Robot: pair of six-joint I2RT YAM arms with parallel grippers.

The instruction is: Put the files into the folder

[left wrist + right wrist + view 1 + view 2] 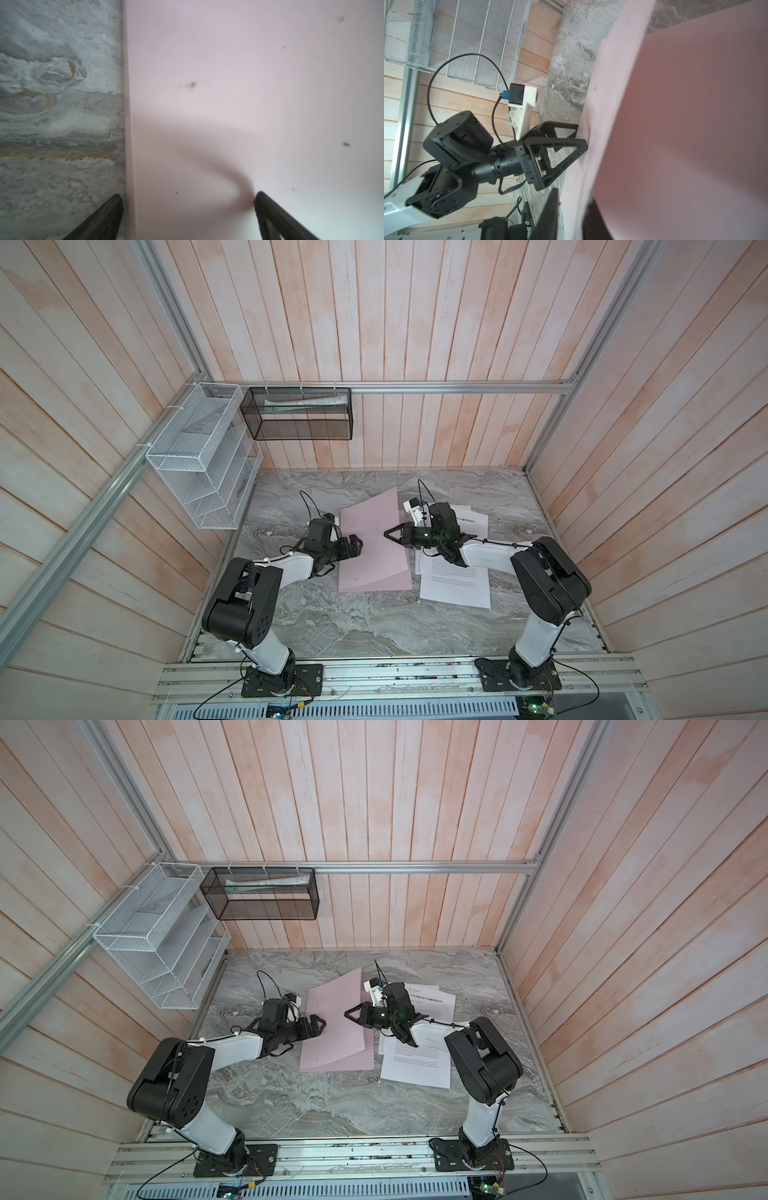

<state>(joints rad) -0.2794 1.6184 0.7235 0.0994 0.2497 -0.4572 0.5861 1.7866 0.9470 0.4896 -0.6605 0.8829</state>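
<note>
Lift the cover of the folder [374,576] slowly with the right gripper [388,533] pinched tight on it, while the left gripper [358,546], spread wide, braces the spine edge against sliding

Left gripper [360,546] spread wide; right gripper [387,533] clamped on folder [374,572]; arms reaching inward.

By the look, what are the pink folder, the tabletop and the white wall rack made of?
folder: thin matte card or plastic; lifted cover bows smoothly.
tabletop: grey veined stone look; real marble or printed laminate, cannot tell.
white rack: coated metal wire and mesh, probably; open grid shows.
</note>
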